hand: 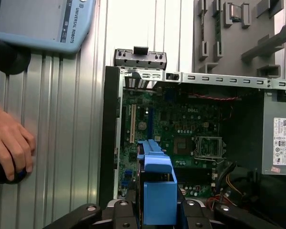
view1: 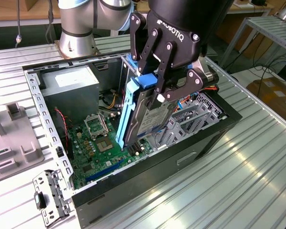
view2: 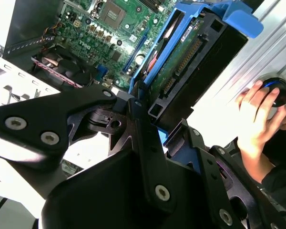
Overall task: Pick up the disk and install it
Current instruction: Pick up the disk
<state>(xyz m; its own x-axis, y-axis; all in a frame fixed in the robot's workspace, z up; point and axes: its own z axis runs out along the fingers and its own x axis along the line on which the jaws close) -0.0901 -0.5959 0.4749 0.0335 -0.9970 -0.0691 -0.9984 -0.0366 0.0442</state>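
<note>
So my gripper [view1: 158, 94] is clamped tight on the disk [view1: 145, 121], fingers pinching its upper end, with the blue side rail [view1: 127, 107] facing the exterior view's left. The disk hangs on edge, close to vertical, in the middle of the exterior view. It's inside the open computer case [view1: 35, 95], lower end down over the motherboard [view1: 97, 143] and just beside the drive cage [view1: 198, 109] on the exterior view's right. The bottom corner might be touching the board, honestly can't tell from this angle. The power supply [view1: 69, 81] sits well apart, in the case's far corner. In the second wrist view a person's hand [view2: 255, 114] rests on a round black knob [view2: 278, 89] out on the table [view1: 257, 181].
</note>
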